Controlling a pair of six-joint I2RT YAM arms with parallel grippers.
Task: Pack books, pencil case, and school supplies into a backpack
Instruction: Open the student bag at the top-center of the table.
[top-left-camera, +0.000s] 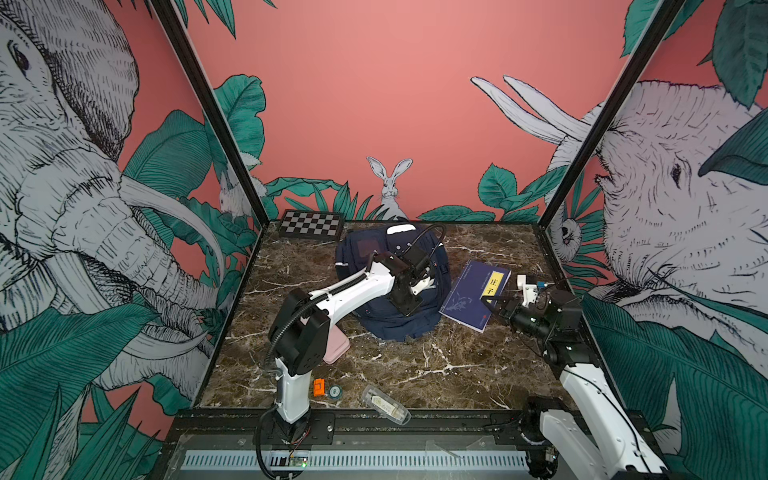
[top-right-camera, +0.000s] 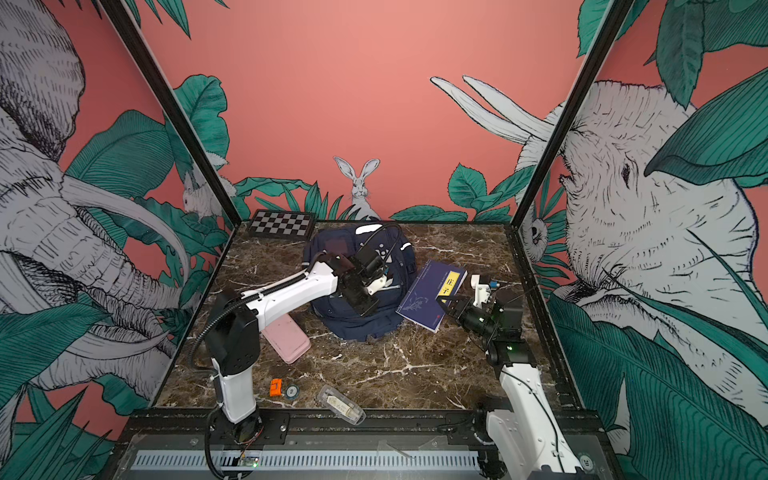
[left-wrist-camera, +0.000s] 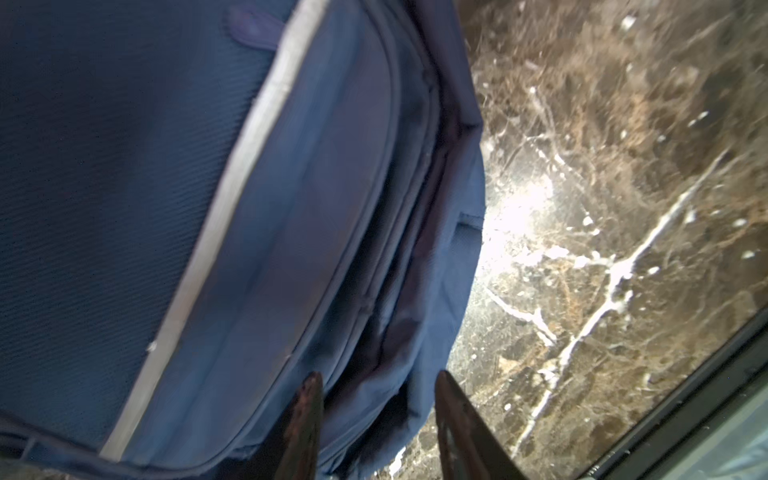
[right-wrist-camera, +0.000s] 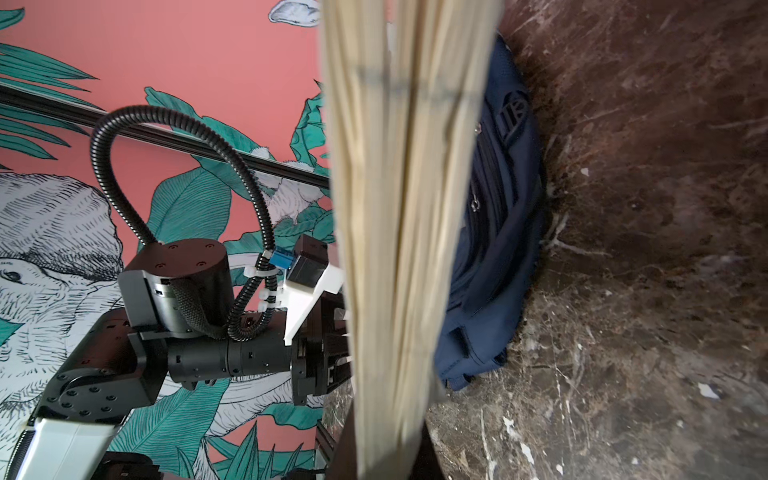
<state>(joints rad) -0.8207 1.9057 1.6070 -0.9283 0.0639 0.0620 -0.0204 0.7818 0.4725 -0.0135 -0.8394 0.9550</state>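
Recorded backpack (top-left-camera: 386, 320) slumped mid-surface, toward the far edge. Found left jaws parted about halfway over its right portion. Saw fingertips (left-wrist-camera: 309, 415) straddling a fold of navy fabric at the bag's rim, with nothing clamped. Noted books (top-left-camera: 467, 297) just right of the backpack, yellow label upward; could not tell whether lifted clear of the surface. Found right jaws closed tight on the middle of the books' right edge, cream page edges running between them in the right wrist view. Listed pink pencil case (top-right-camera: 286, 338) near-left of the backpack and chessboard (top-left-camera: 311, 224) at far left.
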